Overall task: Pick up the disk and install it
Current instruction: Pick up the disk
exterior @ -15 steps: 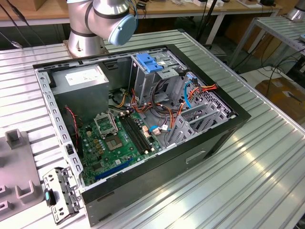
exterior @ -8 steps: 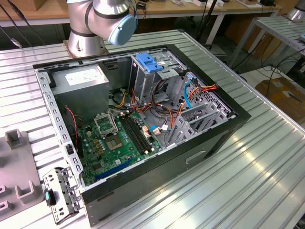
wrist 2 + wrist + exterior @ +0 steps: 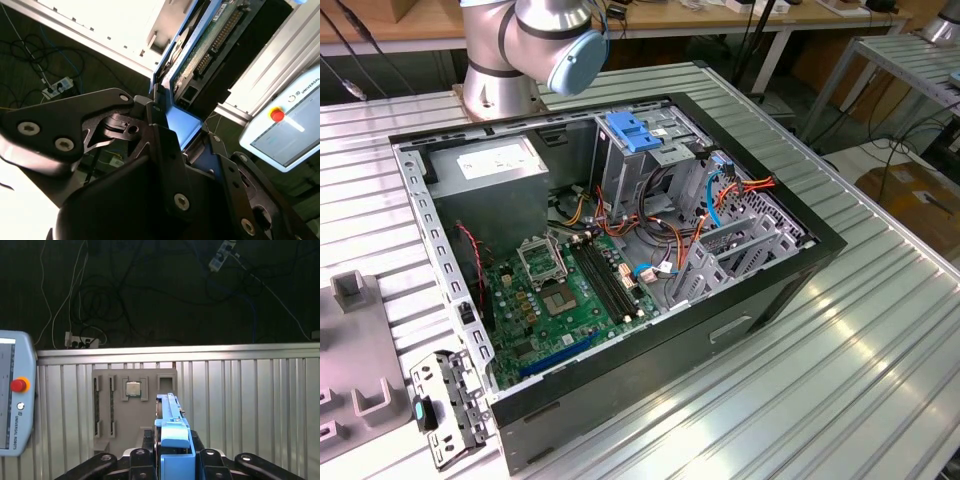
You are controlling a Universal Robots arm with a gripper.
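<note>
Holding disk: gripper [image 3: 174,462] fingers clenched on the disk [image 3: 170,410], held edge-up over the ribbed table [image 3: 250,390].
Drive cage [image 3: 620,165]: at the computer case's [image 3: 620,400] far side.
Care: probably hold rails square, clear of orange cables [image 3: 755,185].

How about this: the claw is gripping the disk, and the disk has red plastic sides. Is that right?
Not quite. The claw is gripping the disk, but its plastic sides are blue, not red, as the first wrist view shows.
</note>
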